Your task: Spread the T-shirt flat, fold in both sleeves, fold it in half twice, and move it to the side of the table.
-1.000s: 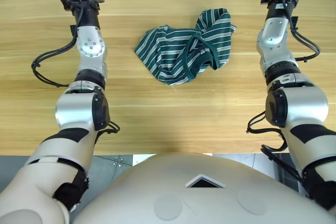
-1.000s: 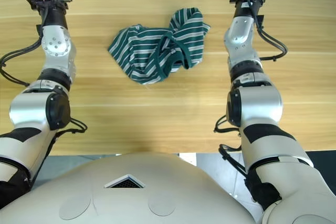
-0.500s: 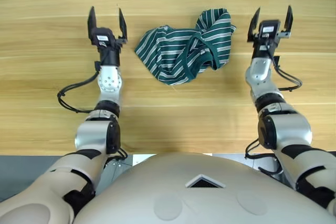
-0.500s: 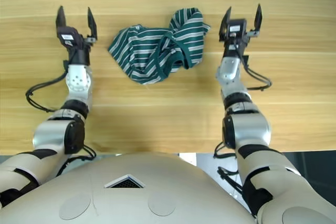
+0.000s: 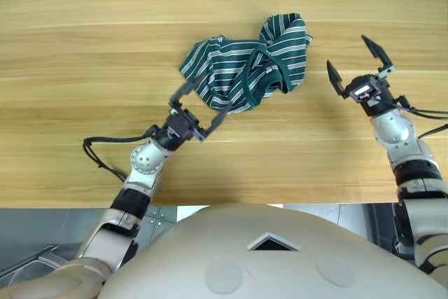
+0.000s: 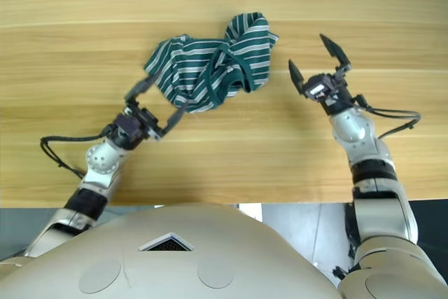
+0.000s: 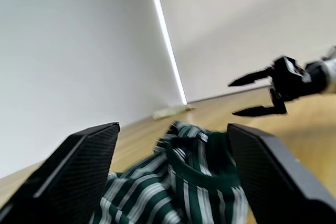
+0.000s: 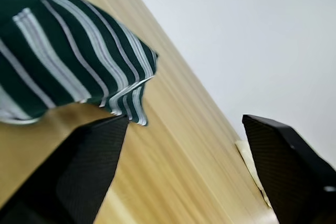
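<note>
Logged one green-and-white striped T-shirt [image 5: 245, 68], crumpled in a heap on the wooden table [image 5: 84, 33]. Found it just ahead of the left gripper [image 5: 217, 89], whose fingers [image 7: 79, 171] were spread wide with the tips at its near edge, gripping nothing. Recorded the right gripper [image 5: 346, 52] likewise gaping and empty, with the shirt's striped corner near its inner finger but apart from it.

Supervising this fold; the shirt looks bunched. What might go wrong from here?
The T-shirt is crumpled, so the open left gripper at its near edge may pinch several layers. The right gripper is open and clear of the cloth; a one-sided pull might drag the heap along the table.
</note>
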